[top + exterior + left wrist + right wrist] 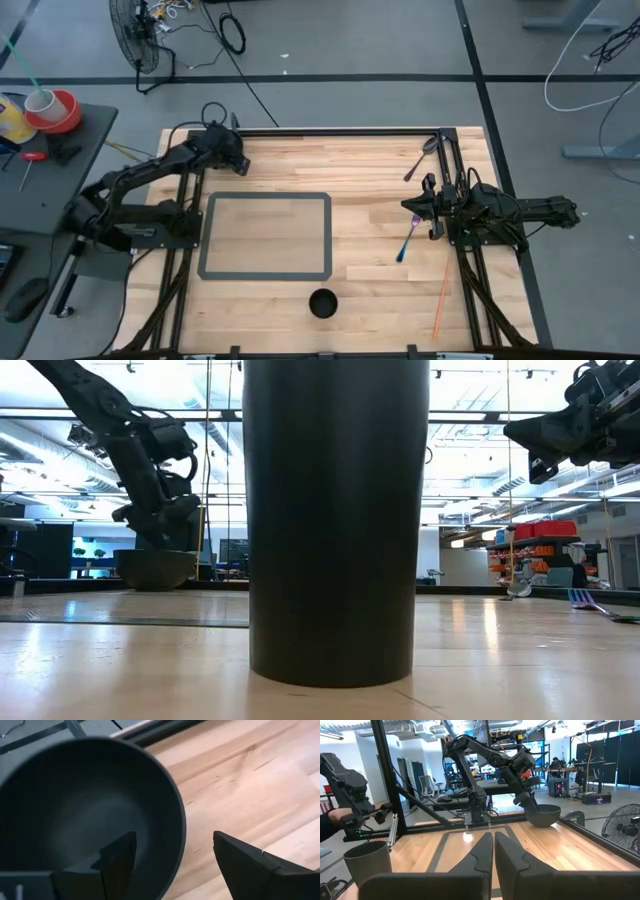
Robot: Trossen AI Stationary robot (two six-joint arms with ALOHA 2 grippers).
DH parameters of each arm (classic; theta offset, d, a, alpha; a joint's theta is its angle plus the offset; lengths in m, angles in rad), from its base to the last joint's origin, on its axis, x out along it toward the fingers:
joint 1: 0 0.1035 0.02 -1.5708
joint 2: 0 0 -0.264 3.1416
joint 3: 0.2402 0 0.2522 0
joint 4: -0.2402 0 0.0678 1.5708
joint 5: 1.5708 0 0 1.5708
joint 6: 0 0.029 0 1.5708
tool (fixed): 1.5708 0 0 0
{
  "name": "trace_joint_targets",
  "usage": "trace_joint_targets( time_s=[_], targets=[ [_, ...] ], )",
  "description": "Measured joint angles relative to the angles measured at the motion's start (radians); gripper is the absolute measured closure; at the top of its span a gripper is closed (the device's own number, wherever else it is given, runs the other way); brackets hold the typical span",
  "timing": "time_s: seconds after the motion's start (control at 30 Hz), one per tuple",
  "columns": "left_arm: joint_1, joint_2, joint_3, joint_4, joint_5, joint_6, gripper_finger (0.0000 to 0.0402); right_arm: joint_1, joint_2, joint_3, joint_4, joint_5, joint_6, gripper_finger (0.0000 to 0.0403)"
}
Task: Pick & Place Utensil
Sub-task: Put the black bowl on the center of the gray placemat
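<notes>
A purple-and-blue utensil [408, 238] lies flat on the wood near the table's right side, just beside my right gripper [408, 206], which hovers above the table, shut and empty [493, 840]. A silver spoon [422, 157] lies farther back. My left gripper [234, 158] is at the far left of the table, open over a dark bowl [75, 810]. One finger [117, 862] stands inside the bowl and the other [245, 865] outside, with the rim [177, 827] between them. A black cup [322, 302] stands near the near edge.
A grey-bordered rectangle [265, 235] marks the table's middle. A thin orange stick [440, 295] lies along the right side near the front. The black cup [335, 520] fills the middle of the low view. A person's hand [332, 820] shows beyond the table's edge.
</notes>
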Motion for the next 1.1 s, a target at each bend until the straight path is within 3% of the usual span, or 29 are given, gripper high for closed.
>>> trace_joint_targets(
  time_s=[0.43, 1.1],
  targets=[
    [-0.006, 0.107, 0.000, 0.002, -0.048, 0.053, 0.0160, 0.000, 0.000, 0.000, 0.000, 0.000, 0.000, 0.0380],
    [-0.033, 0.115, 0.000, 0.006, -0.056, 0.064, 0.0341, 0.000, 0.000, 0.000, 0.000, 0.000, 0.000, 0.0380]
  ],
)
